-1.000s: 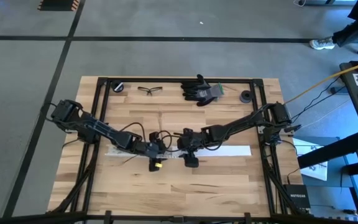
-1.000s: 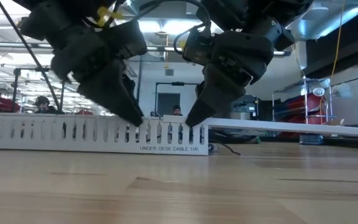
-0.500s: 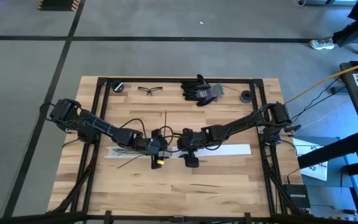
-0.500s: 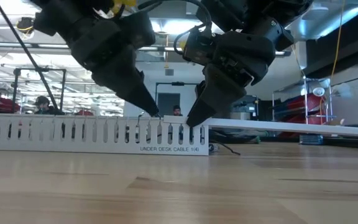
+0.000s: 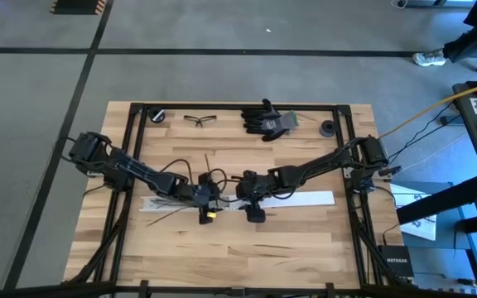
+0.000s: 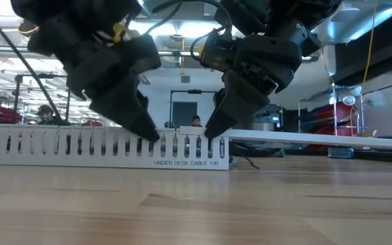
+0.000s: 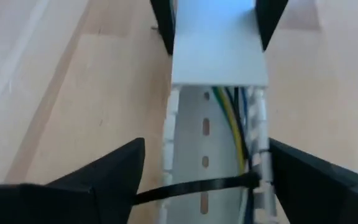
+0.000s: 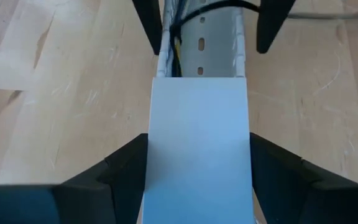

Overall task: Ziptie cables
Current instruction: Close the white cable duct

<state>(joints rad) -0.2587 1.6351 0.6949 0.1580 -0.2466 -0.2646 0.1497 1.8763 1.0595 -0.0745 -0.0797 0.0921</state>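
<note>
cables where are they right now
In the left wrist view the cables lie inside the slotted rail, along one wall, running under the flat white cover, with a black ziptie crossing them.

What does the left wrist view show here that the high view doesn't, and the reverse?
Only the left wrist view shows up close inside the slotted rail: the cables lying along it and a black ziptie across it. Only the high view shows the whole table, the gloves, the glasses, and the left gripper and right gripper meeting mid-table. Both show the rail and its white cover.
</note>
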